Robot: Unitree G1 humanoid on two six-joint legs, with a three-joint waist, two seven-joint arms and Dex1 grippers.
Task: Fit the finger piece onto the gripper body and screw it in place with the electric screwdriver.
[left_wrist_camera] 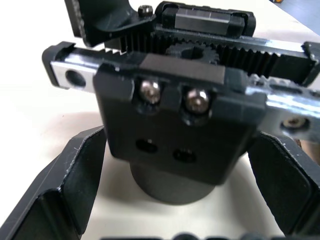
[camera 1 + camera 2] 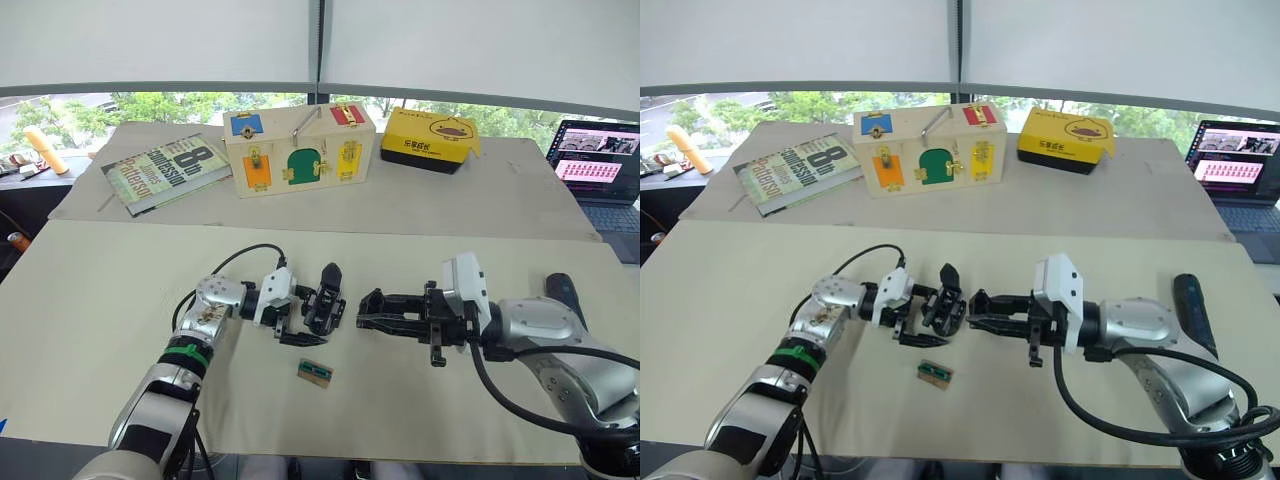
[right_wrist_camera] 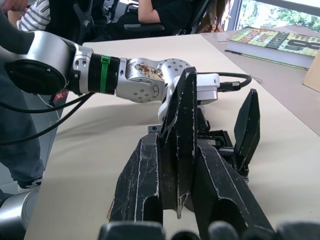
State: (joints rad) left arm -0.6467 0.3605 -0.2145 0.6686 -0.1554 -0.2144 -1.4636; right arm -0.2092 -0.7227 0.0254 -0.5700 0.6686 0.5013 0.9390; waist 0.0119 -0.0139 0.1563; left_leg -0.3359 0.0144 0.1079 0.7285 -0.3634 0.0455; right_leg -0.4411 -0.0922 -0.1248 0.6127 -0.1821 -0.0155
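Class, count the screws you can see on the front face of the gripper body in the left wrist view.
2: silver screw heads side by side on the upper face of the gripper body, one beside the other. Two slots below hold none; others may be hidden.

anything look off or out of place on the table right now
Nothing looks spilled or broken. One thing stands apart: the electric screwdriver lies unused near the table's right edge, beyond the right arm. The right end effector holds the finger piece close to the gripper body in the left end effector, not yet fitted.
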